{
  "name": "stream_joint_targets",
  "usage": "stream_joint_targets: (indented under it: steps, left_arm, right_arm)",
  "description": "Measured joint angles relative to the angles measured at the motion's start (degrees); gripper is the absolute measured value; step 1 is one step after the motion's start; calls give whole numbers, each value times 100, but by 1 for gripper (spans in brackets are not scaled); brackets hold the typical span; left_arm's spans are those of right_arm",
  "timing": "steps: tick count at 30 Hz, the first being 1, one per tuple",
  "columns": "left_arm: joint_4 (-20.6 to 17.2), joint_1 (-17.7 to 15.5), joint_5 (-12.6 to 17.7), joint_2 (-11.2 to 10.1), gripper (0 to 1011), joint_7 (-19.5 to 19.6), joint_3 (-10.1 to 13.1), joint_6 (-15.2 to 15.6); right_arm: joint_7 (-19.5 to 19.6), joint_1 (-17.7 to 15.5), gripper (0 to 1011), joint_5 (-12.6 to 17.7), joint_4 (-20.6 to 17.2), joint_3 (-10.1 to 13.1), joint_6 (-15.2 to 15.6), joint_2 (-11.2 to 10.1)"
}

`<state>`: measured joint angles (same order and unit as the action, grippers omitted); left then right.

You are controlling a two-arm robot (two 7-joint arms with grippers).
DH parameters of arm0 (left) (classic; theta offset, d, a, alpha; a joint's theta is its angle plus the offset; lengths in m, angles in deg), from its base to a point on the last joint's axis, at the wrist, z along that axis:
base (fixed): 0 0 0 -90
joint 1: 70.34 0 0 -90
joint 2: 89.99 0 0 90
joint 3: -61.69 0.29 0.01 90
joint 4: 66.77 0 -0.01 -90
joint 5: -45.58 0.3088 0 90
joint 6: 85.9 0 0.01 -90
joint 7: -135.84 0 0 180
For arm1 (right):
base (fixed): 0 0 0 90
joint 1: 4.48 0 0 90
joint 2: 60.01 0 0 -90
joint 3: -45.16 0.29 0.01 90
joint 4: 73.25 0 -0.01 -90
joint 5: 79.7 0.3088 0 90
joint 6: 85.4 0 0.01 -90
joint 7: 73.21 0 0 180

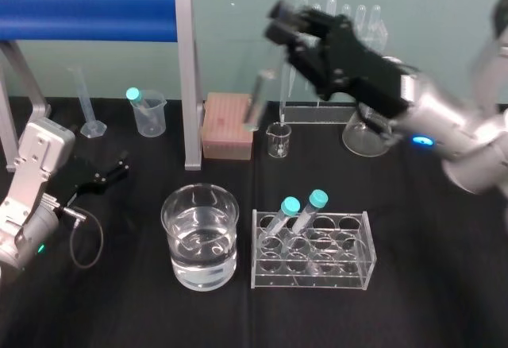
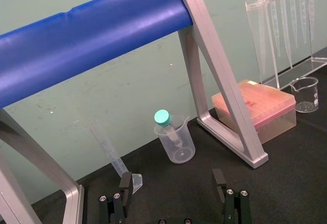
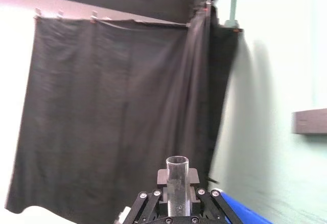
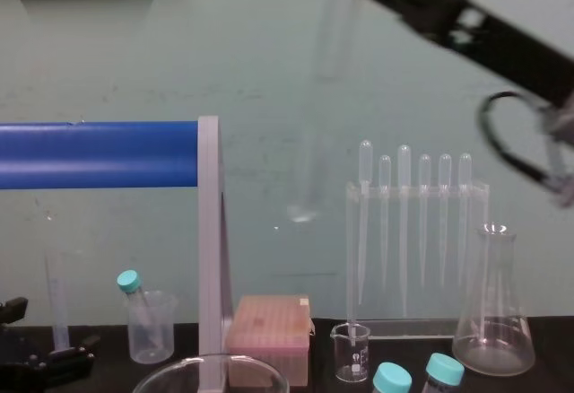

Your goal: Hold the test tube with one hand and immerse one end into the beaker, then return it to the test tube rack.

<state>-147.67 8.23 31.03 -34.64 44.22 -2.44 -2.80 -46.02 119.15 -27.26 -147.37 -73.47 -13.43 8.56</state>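
black table, three beakers, right hand holding one test tube

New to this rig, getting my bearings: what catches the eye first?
The right gripper is raised high above the back of the table, shut on the test tube, which hangs below it. In front, the beaker with water stands left of the test tube rack; the left gripper rests open at far left.

The table is viewed steeply from the head and low, side-on, from the chest. The blue bar is shared with the near left wrist view
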Motion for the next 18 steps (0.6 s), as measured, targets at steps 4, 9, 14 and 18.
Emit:
stream_joint_targets:
  steps: [4, 9, 14, 18]
  left_arm:
    - [0, 0, 0, 0, 1000, 0, 0, 0]
    - [0, 0, 0, 0, 1000, 0, 0, 0]
    - [0, 0, 0, 0, 1000, 0, 0, 0]
    - [0, 0, 0, 0, 1000, 0, 0, 0]
  right_arm:
    - [598, -521, 228, -93, -695, 314, 88, -591]
    - [1113, -1097, 228, -124, -1250, 629, 203, -1057]
    - [1659, -1796, 228, -155, -1721, 1027, 296, -1447]
    - [1928, -2167, 228, -191, -1894, 1218, 381, -1612]
